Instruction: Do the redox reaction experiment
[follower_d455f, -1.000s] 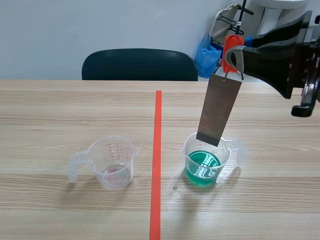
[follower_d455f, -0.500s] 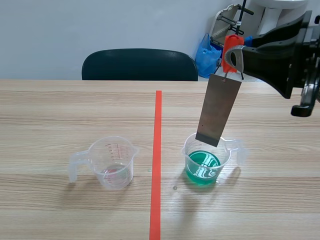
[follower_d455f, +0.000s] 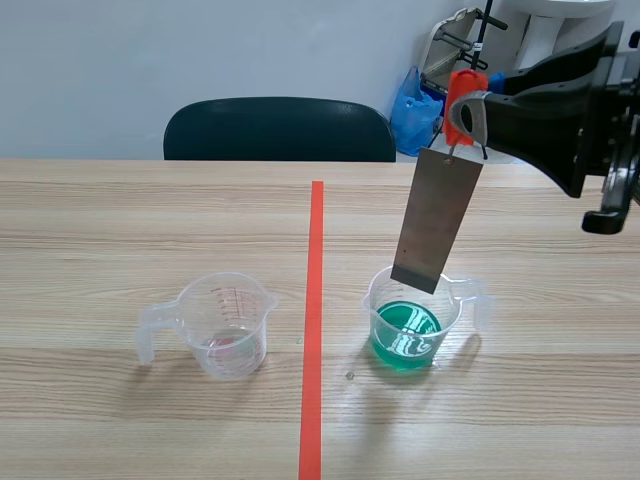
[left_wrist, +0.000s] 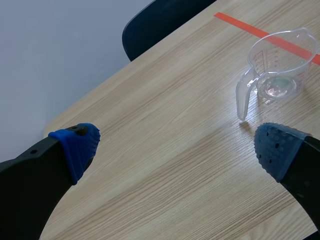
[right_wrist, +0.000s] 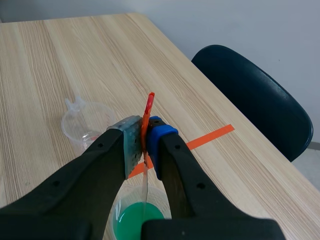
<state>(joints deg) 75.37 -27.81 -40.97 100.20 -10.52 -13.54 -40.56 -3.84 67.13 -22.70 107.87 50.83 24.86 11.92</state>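
The right claw (follower_d455f: 470, 115), coming in high from the right, is clamping its two pads on an orange-red clip (follower_d455f: 462, 95). From the clip a grey metal plate (follower_d455f: 437, 220) is hanging, tilted slightly off vertical. The plate's lower edge is sitting at the mouth of a clear plastic beaker (follower_d455f: 372, 300), above the liquid. Whether it is touching the rim cannot be told. This beaker is standing on the wooden surface (follower_d455f: 120, 220) to the right of the orange-red tape line (follower_d455f: 314, 300). It is holding a shallow layer of green liquid (follower_d455f: 405, 335), and its handle is pointing right. A second clear beaker (follower_d455f: 200, 320), with printed graduations, is standing to the left of the line, well apart from the first. It is holding only a thin, faintly pinkish film of liquid (follower_d455f: 232, 348) at the bottom, and its handle is pointing left. The left claw (left_wrist: 177, 147) is hovering over the surface with its blue-padded fingers spread wide and gripping nothing; the second beaker is lying just ahead of its right finger. A dark chair (follower_d455f: 280, 130) and a blue bag (follower_d455f: 412, 110) are standing beyond the far edge.
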